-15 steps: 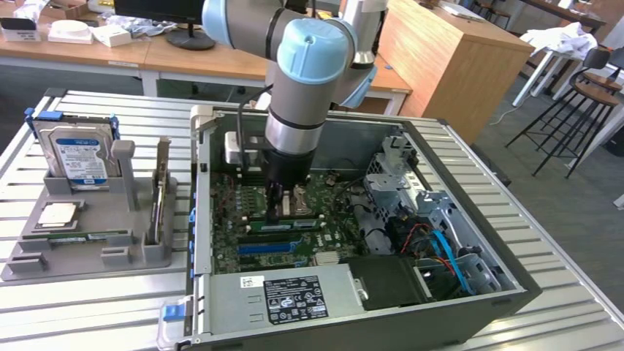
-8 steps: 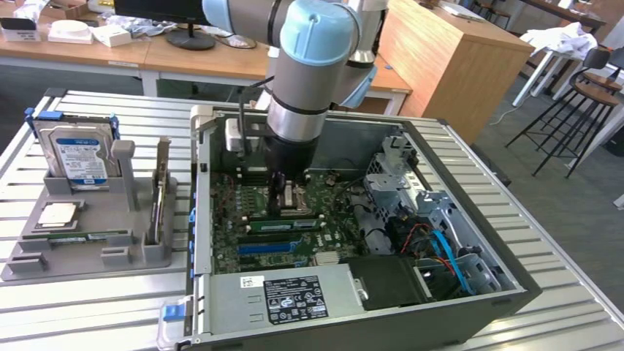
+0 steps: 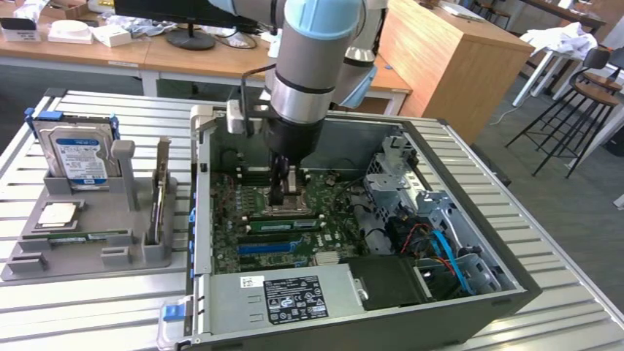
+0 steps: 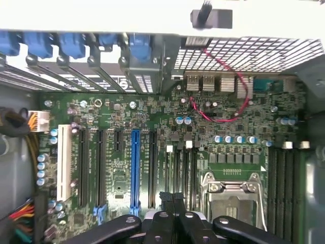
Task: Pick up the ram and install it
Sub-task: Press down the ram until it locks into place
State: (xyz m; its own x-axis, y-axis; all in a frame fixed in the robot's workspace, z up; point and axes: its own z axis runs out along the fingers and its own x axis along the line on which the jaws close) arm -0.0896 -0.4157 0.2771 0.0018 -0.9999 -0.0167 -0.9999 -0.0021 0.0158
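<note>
My claw (image 3: 277, 196), clenched and grasping nothing visible, hangs above the motherboard (image 4: 152, 127) near the case's back wall; stay vertical, clear of the CPU socket (image 4: 232, 195).

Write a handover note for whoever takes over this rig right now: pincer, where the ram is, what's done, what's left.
Pincer: shut, nothing visibly held, low inside the case by the CPU socket.
Ram: appears to sit in a memory slot beside the socket; latching can't be judged.
Twin stick: lying in the grey tray.
Done: pick-up and, apparently, placement.
Left: confirm the ram is fully seated.
</note>
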